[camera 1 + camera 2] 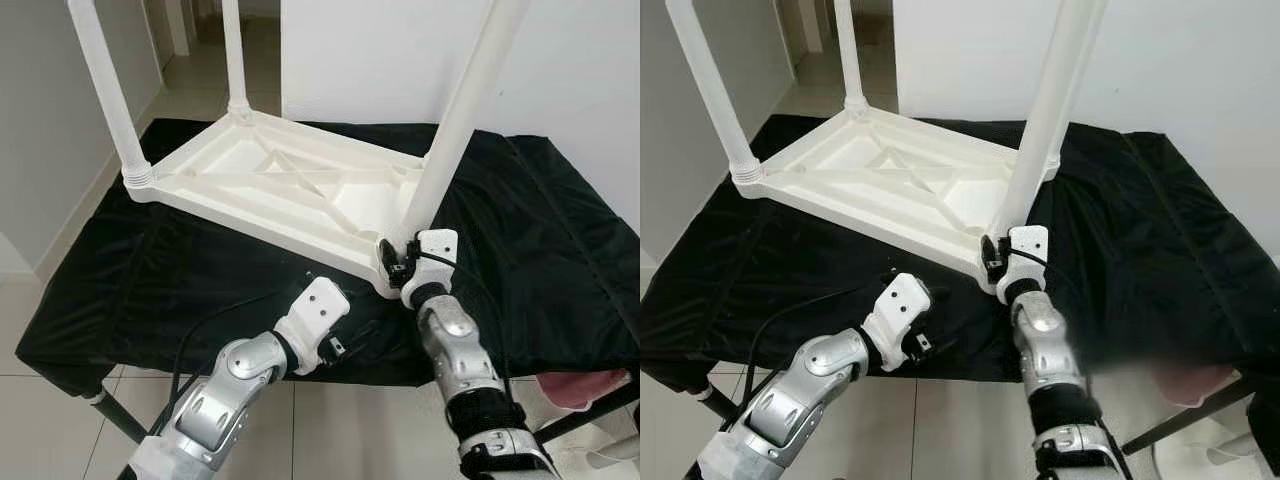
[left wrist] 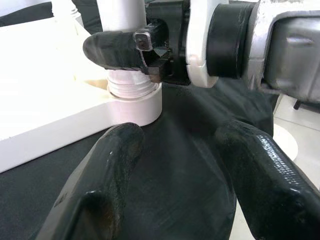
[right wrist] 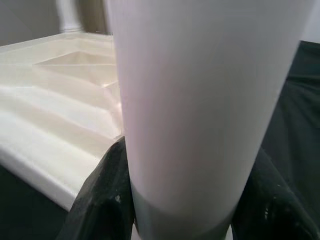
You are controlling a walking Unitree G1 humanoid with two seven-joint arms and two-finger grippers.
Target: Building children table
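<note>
Four white legs stick up from the upside-down white table top [image 1: 270,185], which lies on a black cloth [image 1: 540,240] over a stand. The right gripper [image 1: 398,262] squeezes the near leg [image 1: 462,120] low down at the table's near corner. The left gripper [image 2: 175,165] waits just beside it, fingers [image 2: 100,175] apart, holding nothing.

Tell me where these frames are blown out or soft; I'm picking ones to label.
Left wrist view: the tabletop glares white with its ribs lost, and the left gripper's fingers are soft up close. Right wrist view: the leg is a smooth blur. Right eye view: a smudge near the lower right.
</note>
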